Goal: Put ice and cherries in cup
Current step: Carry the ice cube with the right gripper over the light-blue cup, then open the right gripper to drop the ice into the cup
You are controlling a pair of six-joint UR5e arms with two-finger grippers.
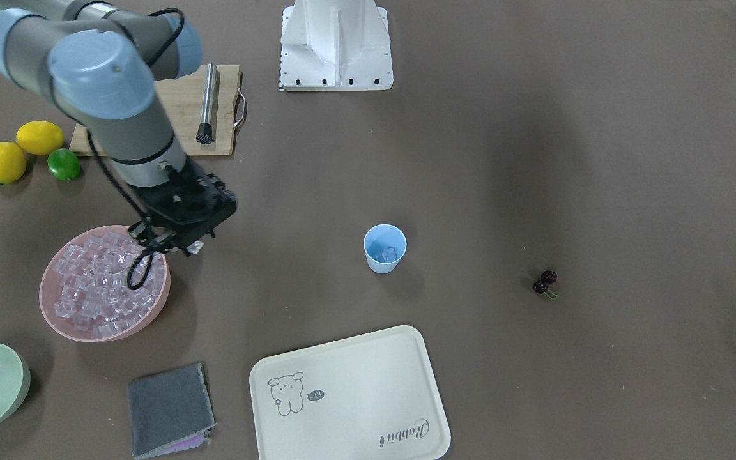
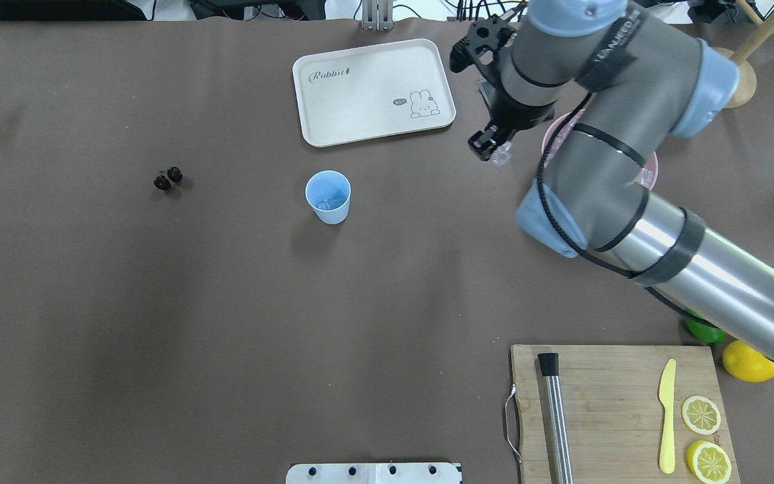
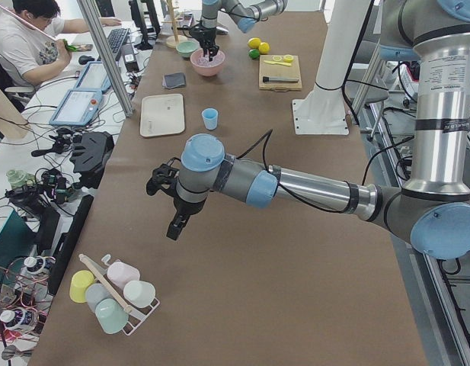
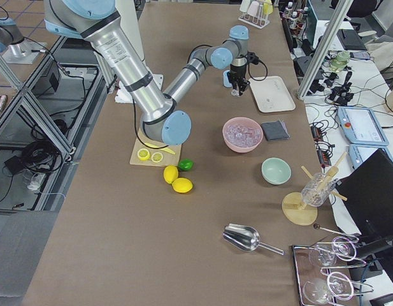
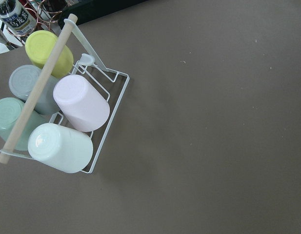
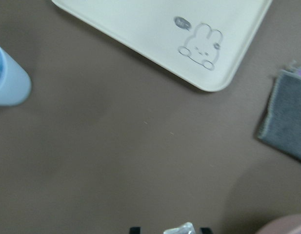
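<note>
Grey right arm (image 1: 126, 124) bent; pincer (image 1: 193, 245) downward, clamping ice cube (image 2: 502, 158).

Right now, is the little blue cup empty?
Not empty. The cup stands upright with a little ice at its bottom, seen from above. The cherries lie outside it.

A wooden cutting board (image 2: 615, 390) carried a steel rod (image 2: 556, 430), a yellow knife (image 2: 667, 417) and two lemon slices (image 2: 701, 415). Two lemons (image 1: 39, 137) and a lime (image 1: 63, 164) lay just beside it, a cream tray (image 2: 373, 91) well apart.
</note>
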